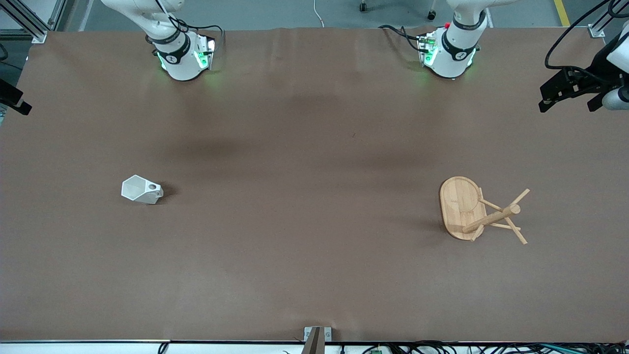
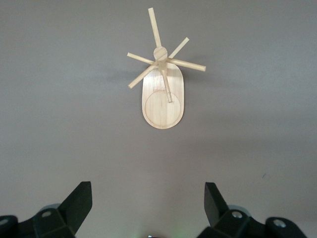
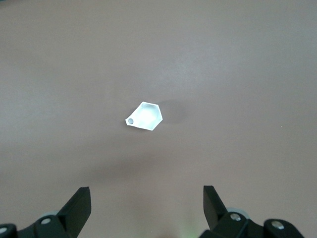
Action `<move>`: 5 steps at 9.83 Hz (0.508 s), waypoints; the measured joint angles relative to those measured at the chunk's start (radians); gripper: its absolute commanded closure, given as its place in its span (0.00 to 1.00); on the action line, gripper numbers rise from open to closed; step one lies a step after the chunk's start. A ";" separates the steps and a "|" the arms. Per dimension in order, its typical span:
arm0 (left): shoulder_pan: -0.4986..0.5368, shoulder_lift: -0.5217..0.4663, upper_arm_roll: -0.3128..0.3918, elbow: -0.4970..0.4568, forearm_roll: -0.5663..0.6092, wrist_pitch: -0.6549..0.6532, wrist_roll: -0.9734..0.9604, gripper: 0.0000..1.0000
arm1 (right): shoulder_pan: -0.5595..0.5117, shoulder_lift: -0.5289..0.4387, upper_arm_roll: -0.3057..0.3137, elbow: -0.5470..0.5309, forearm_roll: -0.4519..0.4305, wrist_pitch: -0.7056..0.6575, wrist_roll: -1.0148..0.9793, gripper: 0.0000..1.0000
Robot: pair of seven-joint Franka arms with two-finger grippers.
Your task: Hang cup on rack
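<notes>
The cup (image 1: 141, 190) is a small white faceted mug on the brown table toward the right arm's end, its pierced handle (image 1: 154, 187) facing the table's middle. It also shows in the right wrist view (image 3: 144, 116), well below my open, empty right gripper (image 3: 146, 191). The rack (image 1: 479, 209), a bamboo mug tree, stands upright on its oval base (image 1: 457, 199) toward the left arm's end. It also shows in the left wrist view (image 2: 162, 84), from above, below my open, empty left gripper (image 2: 147, 191). The left gripper shows in the front view.
The two arm bases (image 1: 182, 54) (image 1: 449, 51) stand at the table's edge farthest from the front camera. The black left gripper hangs over the left arm's end of the table, and a small black piece (image 1: 12, 101) sits at the right arm's end.
</notes>
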 measured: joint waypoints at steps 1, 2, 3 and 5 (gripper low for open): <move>0.000 0.001 0.000 0.000 0.000 0.000 0.000 0.00 | 0.000 0.000 0.000 0.000 -0.003 -0.001 -0.001 0.00; 0.000 0.003 0.000 0.000 0.000 0.000 0.000 0.00 | 0.000 0.004 0.000 -0.002 -0.004 0.000 -0.001 0.00; 0.000 0.006 0.000 0.000 0.000 0.000 0.000 0.00 | 0.000 0.015 0.000 -0.009 -0.005 0.004 -0.001 0.00; -0.001 0.009 -0.001 0.000 0.000 0.000 0.000 0.00 | -0.001 0.069 0.000 -0.053 -0.005 0.061 -0.001 0.00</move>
